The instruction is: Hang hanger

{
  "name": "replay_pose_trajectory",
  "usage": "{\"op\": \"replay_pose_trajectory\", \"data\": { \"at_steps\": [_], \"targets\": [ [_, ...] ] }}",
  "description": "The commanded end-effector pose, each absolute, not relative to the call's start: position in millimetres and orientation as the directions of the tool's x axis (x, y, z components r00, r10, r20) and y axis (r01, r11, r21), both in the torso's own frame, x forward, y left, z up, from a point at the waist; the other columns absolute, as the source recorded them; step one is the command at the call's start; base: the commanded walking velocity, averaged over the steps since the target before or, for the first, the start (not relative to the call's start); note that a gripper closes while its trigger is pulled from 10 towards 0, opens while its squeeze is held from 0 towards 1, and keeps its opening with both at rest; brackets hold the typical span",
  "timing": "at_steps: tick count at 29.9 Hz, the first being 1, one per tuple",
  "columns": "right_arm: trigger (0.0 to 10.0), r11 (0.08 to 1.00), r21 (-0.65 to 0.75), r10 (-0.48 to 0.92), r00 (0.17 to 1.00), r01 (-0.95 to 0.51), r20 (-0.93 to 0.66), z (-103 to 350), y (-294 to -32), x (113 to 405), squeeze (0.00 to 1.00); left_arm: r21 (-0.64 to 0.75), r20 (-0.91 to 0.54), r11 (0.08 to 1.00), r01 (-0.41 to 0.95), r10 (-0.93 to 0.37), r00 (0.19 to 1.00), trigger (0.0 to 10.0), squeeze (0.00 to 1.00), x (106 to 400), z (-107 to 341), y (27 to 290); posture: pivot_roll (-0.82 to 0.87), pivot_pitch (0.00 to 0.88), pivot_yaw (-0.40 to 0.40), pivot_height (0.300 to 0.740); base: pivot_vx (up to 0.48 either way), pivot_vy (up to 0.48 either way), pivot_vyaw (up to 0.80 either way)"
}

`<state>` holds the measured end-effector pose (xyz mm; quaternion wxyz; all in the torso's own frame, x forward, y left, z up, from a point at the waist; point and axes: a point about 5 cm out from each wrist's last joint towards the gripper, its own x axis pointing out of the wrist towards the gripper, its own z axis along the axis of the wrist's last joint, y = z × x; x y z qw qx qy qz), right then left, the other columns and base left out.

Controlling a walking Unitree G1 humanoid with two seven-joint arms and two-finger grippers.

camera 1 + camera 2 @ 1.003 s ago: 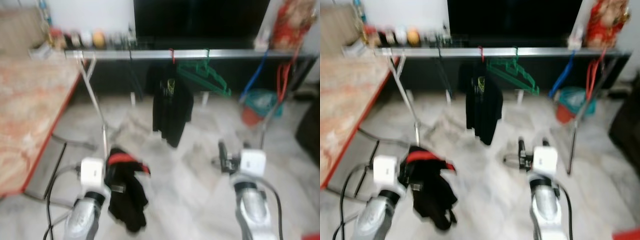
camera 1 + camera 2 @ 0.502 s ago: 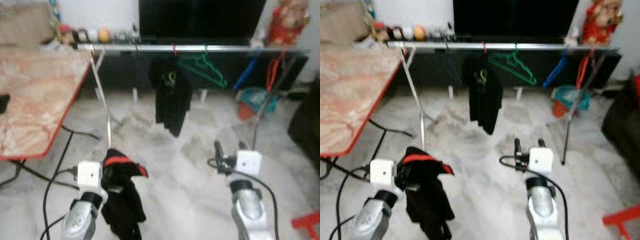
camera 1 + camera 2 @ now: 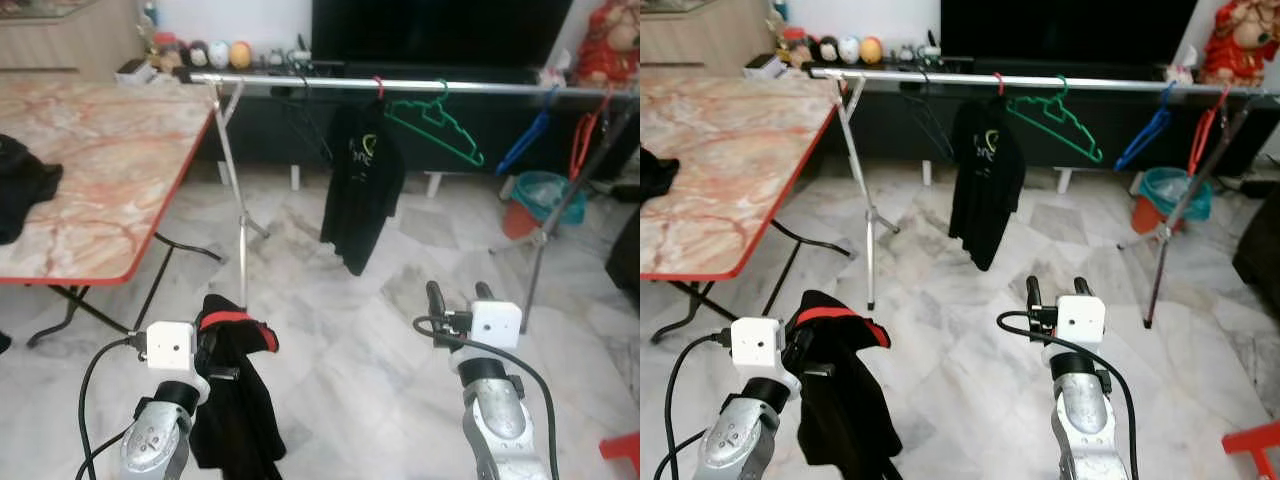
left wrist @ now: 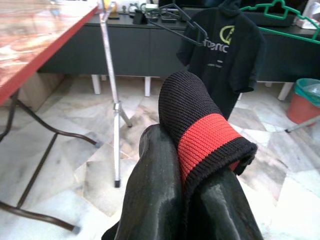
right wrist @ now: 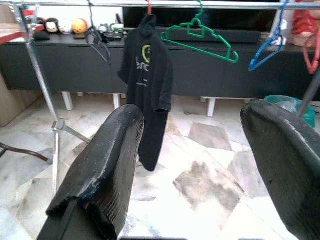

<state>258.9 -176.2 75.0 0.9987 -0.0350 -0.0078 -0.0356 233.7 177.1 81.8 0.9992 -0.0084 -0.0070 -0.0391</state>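
From the head you see a marble floor, a marble table on your left and a rail ahead carrying a black shirt and four empty hangers, one green. Your left gripper is clamped on a black garment with a red band, low before the rail; your left wrist view shows that band wedged between the fingers. Your right gripper is wide open and holds nothing, its wrist view facing the shirt and green hanger.
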Motion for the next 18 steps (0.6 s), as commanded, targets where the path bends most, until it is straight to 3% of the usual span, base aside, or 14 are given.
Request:
{"op": "replay_pose_trajectory", "data": {
  "at_steps": [1,12,18],
  "targets": [
    [10.0,0.995,-0.060,-0.073,0.997,0.075,0.023,77.6,-177.4,260.6,0.00,-0.016,0.040,0.997,0.076,-0.076,0.996,10.0,0.00,237.1,87.9,177.3,-0.03,0.007,-0.011,0.740,0.000,0.259,0.00],
    [10.0,0.995,-0.059,-0.074,0.997,0.076,0.029,80.1,-177.5,265.6,0.00,-0.022,0.045,0.997,0.074,-0.073,0.996,10.0,0.00,241.7,90.2,178.4,-0.02,0.031,-0.006,0.740,0.000,0.294,0.00],
    [10.0,0.995,-0.058,-0.078,0.997,0.079,0.024,77.2,-178.6,262.9,0.00,-0.021,0.044,0.997,0.073,-0.072,0.996,10.0,0.00,239.2,88.7,178.5,-0.02,0.000,-0.005,0.740,0.000,0.465,0.00]
  ]
}}
